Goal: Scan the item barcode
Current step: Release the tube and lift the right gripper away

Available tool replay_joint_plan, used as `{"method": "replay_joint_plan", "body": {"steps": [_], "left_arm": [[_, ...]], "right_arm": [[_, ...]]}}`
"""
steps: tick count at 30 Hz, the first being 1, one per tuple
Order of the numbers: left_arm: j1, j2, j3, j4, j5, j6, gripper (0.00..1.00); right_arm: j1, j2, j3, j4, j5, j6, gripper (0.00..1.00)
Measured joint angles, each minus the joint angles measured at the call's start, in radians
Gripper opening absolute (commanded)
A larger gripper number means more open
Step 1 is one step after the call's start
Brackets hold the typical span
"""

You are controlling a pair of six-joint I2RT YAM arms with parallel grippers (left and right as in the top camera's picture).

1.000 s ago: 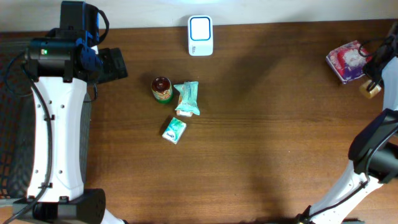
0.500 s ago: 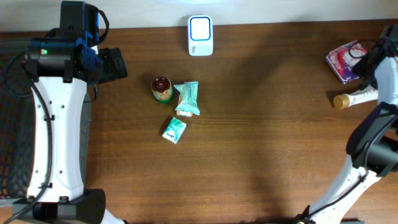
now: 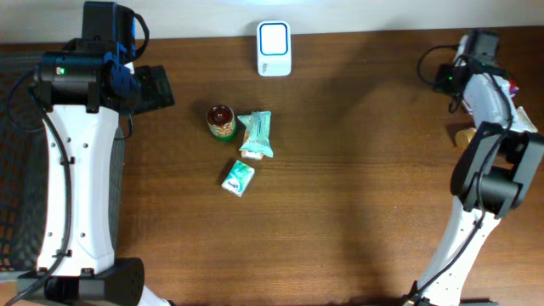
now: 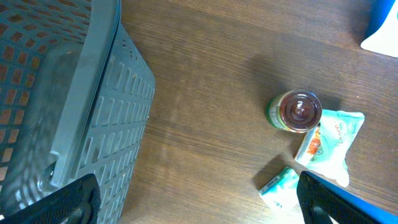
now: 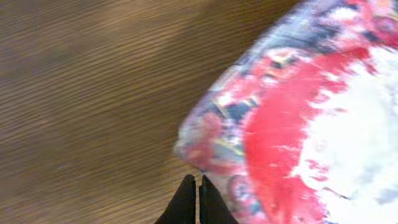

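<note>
While the left arm waits over the left side of a dark wooden table (image 3: 365, 195), its left gripper (image 4: 199, 208) has jaws spread wide apart and holds nothing; its two black fingers (image 4: 68, 200) show only at the bottom corners of the left wrist view. Beside that arm, at the table's left edge, sits a grey mesh basket (image 4: 93, 93). Near the middle of the table three small goods lie close together: a round jar (image 3: 221, 121) with a dark red lid, a teal snack packet (image 3: 256, 134) just to its right, and a small green packet (image 3: 239, 178) a little below them. At the far edge of the table, well apart from this cluster, a white barcode scanner (image 3: 274, 48) lies flat. The right arm reaches to the far right corner. In the right wrist view, which is blurred, the right gripper (image 5: 199, 193) has its jaws pressed together on nothing, tips just beside the edge of a red and white patterned pack (image 5: 298, 106) lying on the wood. From overhead that pack is almost wholly hidden behind the right arm, and a small tan object (image 3: 463, 135) peeks out beside the arm.
</note>
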State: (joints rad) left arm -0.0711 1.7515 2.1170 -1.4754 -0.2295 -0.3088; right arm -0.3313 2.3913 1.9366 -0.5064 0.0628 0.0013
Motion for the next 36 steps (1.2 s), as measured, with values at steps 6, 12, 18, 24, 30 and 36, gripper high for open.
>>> {"method": "replay_joint_plan", "body": {"steps": [6,12,18,24,30,36], "left_arm": [[0.000,0.000,0.000,0.000,0.000,0.000,0.99],[0.000,0.000,0.000,-0.001,0.000,0.000,0.99],[0.000,0.000,0.000,-0.001,0.000,0.000,0.99],[0.000,0.000,0.000,0.000,0.000,0.000,0.99],[0.000,0.000,0.000,0.000,0.000,0.000,0.99],[0.000,0.000,0.000,0.000,0.000,0.000,0.99]], "right_arm": [[-0.090,0.017,0.000,0.027,0.072,0.180,0.04],[-0.113,-0.012,0.025,-0.042,0.091,0.231,0.04],[-0.061,-0.236,0.056,-0.445,0.024,0.259,0.04],[-0.038,-0.230,0.054,-0.771,-0.054,0.261,0.05],[-0.038,-0.228,-0.066,-0.670,0.030,0.262,0.07],[-0.040,-0.227,-0.188,-0.583,0.057,0.261,0.06]]}}
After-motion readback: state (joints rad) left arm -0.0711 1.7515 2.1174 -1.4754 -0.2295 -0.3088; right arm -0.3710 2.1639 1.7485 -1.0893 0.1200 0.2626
